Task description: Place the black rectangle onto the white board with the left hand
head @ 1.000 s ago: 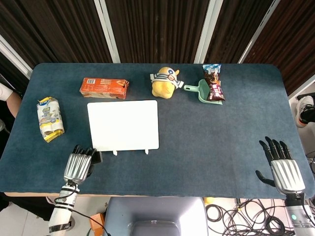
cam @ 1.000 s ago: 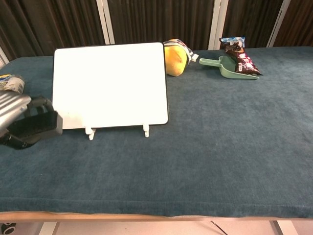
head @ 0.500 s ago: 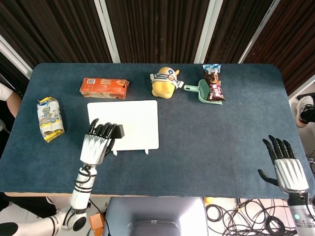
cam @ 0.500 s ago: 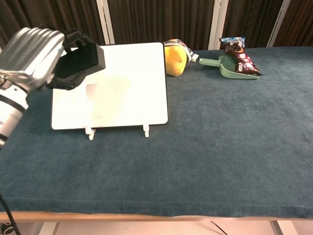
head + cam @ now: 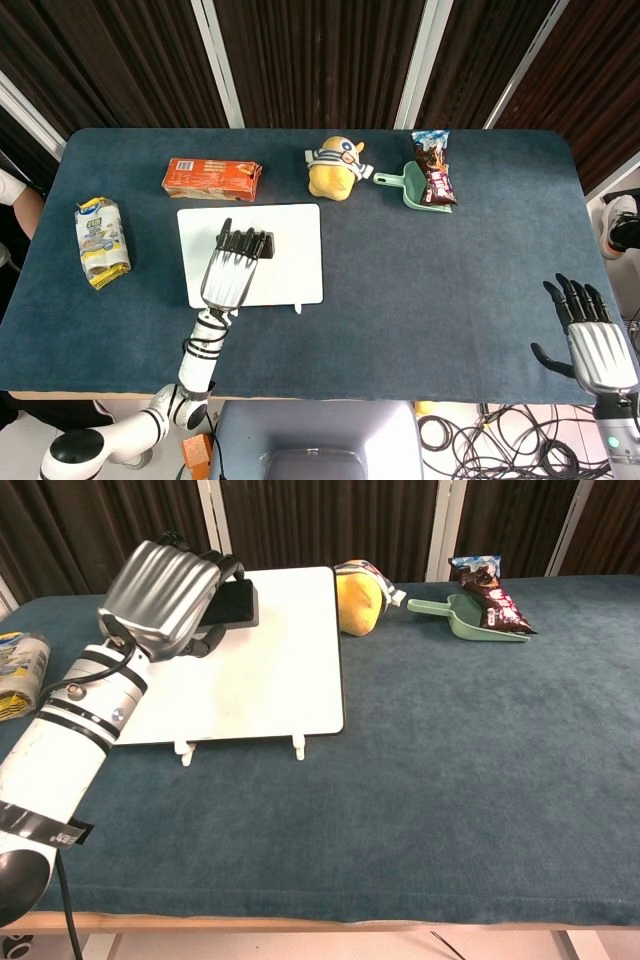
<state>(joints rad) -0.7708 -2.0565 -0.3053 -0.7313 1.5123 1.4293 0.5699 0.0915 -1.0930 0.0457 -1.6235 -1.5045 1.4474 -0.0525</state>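
Observation:
The white board (image 5: 290, 262) (image 5: 280, 670) stands tilted on the blue table, left of centre. My left hand (image 5: 233, 270) (image 5: 165, 595) is in front of the board and grips the black rectangle (image 5: 266, 246) (image 5: 233, 602), whose end sticks out past the fingers in front of the board's upper middle. Whether the rectangle touches the board I cannot tell. My right hand (image 5: 592, 338) rests at the table's near right edge with its fingers spread and nothing in it; the chest view does not show it.
Behind the board lie an orange box (image 5: 212, 177), a yellow plush toy (image 5: 335, 168) (image 5: 358, 598), and a green scoop (image 5: 418, 190) (image 5: 470, 617) with a dark snack bag (image 5: 434, 165) (image 5: 487, 592). A yellow-white packet (image 5: 101, 241) (image 5: 15, 665) sits at the left.
My left hand has carried the black rectangle up from the table's near left edge and rightward in front of the white board. My right hand has drifted slightly towards the near right.

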